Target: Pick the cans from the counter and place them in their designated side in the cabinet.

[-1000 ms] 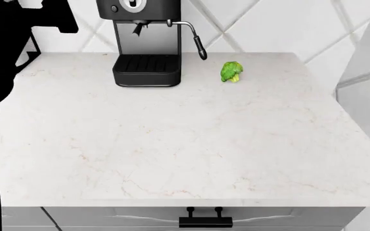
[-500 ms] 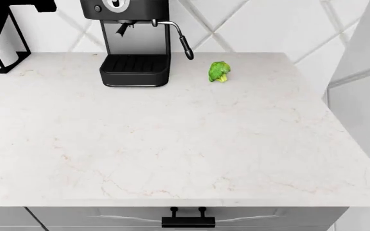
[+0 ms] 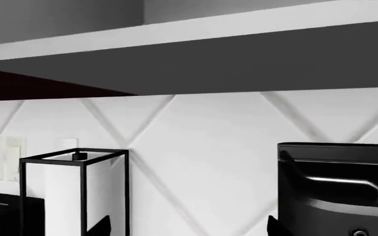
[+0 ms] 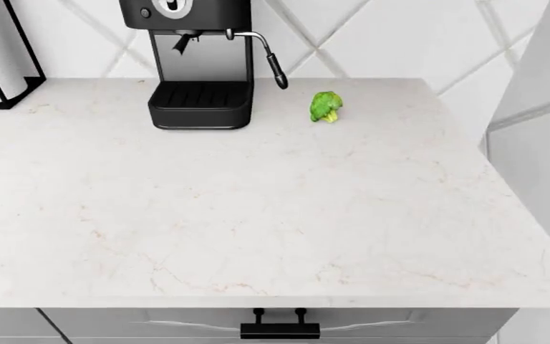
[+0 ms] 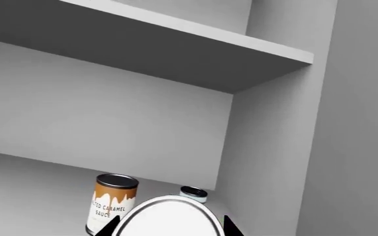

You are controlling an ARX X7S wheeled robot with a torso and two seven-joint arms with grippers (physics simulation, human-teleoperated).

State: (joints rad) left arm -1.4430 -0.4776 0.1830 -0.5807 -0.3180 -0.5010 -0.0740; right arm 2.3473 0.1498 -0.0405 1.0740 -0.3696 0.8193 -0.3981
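Inside the cabinet, one caramel-sauce can [image 5: 112, 202] stands upright on the shelf [image 5: 38, 172]. A white round shape, possibly another can, fills the right jaws; their opening can't be judged. Rigid, smooth, light: grip mid-body. No cans remain on the table [image 4: 256, 208].

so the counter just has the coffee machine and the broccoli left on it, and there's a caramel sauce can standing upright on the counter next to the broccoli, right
Not quite. The caramel sauce can stands upright on a cabinet shelf, as the right wrist view shows, not on the counter. In the head view only the coffee machine, the broccoli and a wire-framed holder at the counter's edge appear.
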